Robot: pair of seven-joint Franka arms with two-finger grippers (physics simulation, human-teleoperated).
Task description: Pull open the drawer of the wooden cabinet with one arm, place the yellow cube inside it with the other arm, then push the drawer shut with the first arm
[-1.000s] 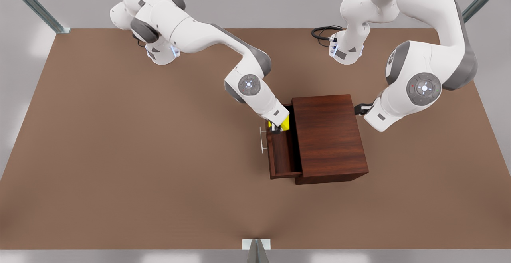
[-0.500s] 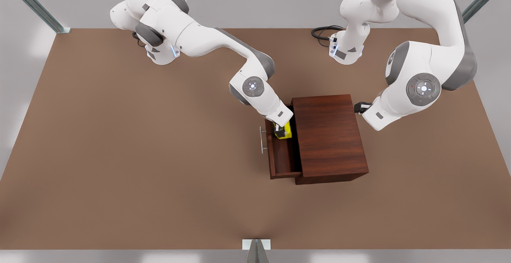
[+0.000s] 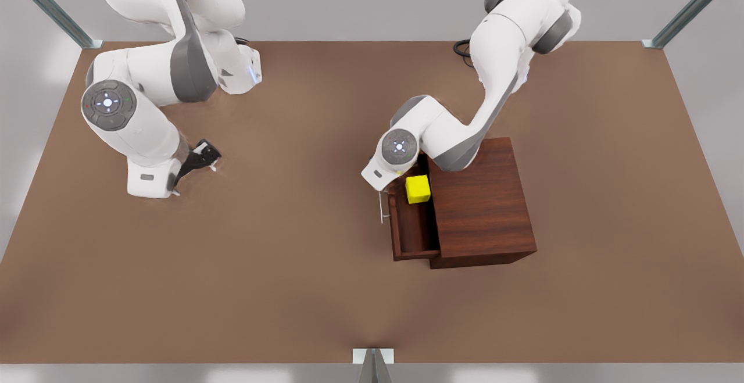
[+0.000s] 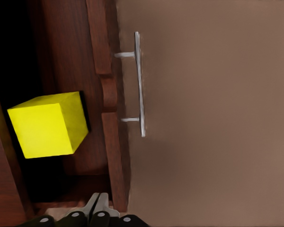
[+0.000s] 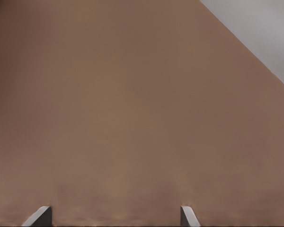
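Cube [image 3: 418, 189] placement looks done: it lies loose in the open drawer [image 3: 410, 226], close to the cabinet [image 3: 482, 197] front and free of either hand. What remains, by this reading, is the push that shuts the drawer.

The left hand [image 4: 97, 210] hangs just outside the drawer's front panel, on the side away from the cabinet. Its fingertips are pressed together and hold nothing. The handle [image 4: 139, 85] stands off the panel on two short posts, beside that hand.

The right hand [image 3: 197, 156] waits well away from the cabinet, low over the bare tabletop [image 3: 290, 284]. Its fingers [image 5: 187, 215] are spread wide and empty.

The drawer is a stiff wooden box and should probably slide as one piece under a modest, steady push. The flat front panel looks like the best place to press, near the middle, between or beside the handle posts. A push far off to one end could skew the box in its opening and make it bind. The handle is slim and looks smooth, so closed fingertips could slip off it; the broad panel seems safer.

The cube looks light and rigid, so it may skid if the drawer stops hard. Whether its top clears the cabinet opening cannot be told here, so a slow closing seems wise.
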